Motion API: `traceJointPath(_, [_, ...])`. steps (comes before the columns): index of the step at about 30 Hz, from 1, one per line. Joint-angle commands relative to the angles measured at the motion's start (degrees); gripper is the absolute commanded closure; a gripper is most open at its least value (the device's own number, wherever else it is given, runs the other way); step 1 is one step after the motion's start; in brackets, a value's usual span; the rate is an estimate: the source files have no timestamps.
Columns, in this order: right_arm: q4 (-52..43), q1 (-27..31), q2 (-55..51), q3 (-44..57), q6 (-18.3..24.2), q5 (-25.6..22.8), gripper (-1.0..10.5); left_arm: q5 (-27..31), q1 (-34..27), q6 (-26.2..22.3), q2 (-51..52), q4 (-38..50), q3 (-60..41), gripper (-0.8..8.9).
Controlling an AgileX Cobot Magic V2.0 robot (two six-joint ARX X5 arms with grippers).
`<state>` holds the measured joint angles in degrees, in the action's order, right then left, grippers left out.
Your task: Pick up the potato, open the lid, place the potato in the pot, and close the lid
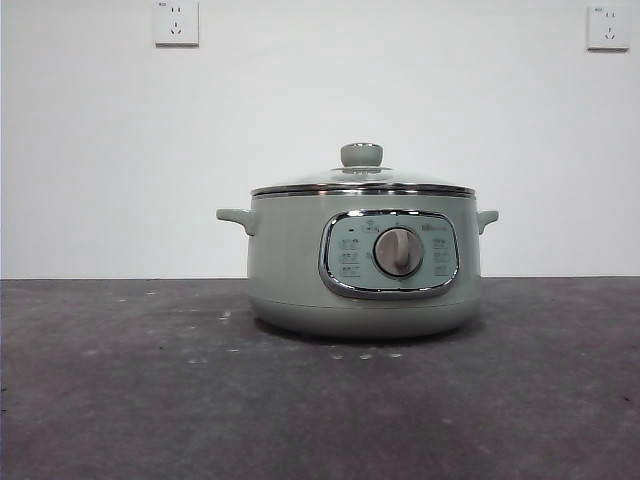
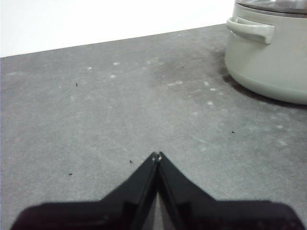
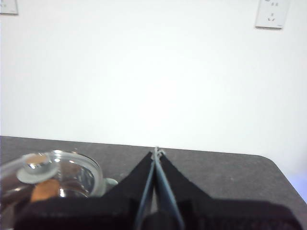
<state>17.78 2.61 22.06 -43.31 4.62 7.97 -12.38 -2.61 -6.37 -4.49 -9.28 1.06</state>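
Smooth satin-green pot (image 1: 290, 260) with chrome-framed panel; clear glass lid (image 1: 362, 180), shiny metal rim; matt, speckled dark desk (image 1: 120, 400).

pot (image 1: 300, 260): sage-green, upright | lid (image 1: 362, 181): glass, seated on pot | potato (image 3: 44, 190): orange-brown, inside pot

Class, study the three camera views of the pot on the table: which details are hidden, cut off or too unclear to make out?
- Potato: right wrist view shows only a blurred orange patch through the lid; front view hides it behind the pot wall.
- Panel markings: front view, too small to read.
- Pot: left wrist view, cut off by the picture's edge.
- Both arms: out of the front view.
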Motion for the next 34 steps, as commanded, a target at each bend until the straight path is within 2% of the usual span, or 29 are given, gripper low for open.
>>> traceJointPath(1, [-7.2, 0.2, -5.4, 13.6, 0.5, 0.0, 9.5, 0.0, -0.2, 0.4, 0.0, 0.4, -0.6, 8.14])
traceJointPath(6, [-12.3, 0.2, -13.4, 29.6, 0.5, -0.1, 9.5, 0.0, -0.2, 0.4, 0.0, 0.4, -0.6, 8.14])
traceJointPath(13, [-11.6, 0.0, -21.3, 40.0, -0.2, 0.0, 9.5, 0.0, -0.2, 0.4, 0.0, 0.4, -0.6, 8.14])
traceJointPath(22, [-7.4, 0.0, -21.6, 42.4, -0.1, -0.1, 9.5, 0.0, -0.2, 0.4, 0.0, 0.4, -0.6, 8.14])
traceJointPath(34, [-7.1, 0.0, -21.6, 42.2, -0.3, -0.5, 9.5, 0.0, -0.2, 0.4, 0.0, 0.4, -0.6, 8.14])
